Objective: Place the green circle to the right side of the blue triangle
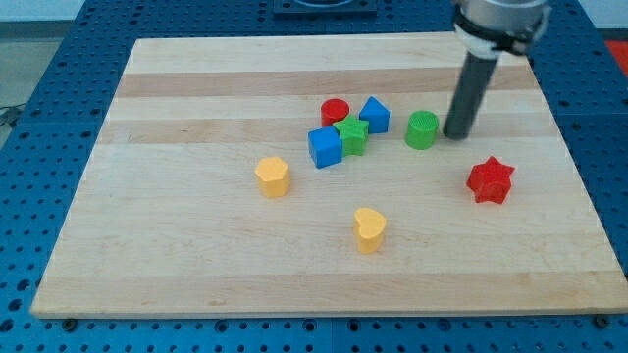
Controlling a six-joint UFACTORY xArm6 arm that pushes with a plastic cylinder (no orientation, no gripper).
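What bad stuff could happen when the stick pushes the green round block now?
1. My tip sits just to the view's right of the green circle. A push from there would likely send it left into the blue triangle, not leave it beside it.
2. The green star, red circle and blue cube crowd close together there, so one bump could scatter them.

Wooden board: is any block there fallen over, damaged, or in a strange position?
Nothing stands out. All blocks sit flat on the board. The green circle is apart from the blue triangle, on its right, and my tip is just right of the circle.
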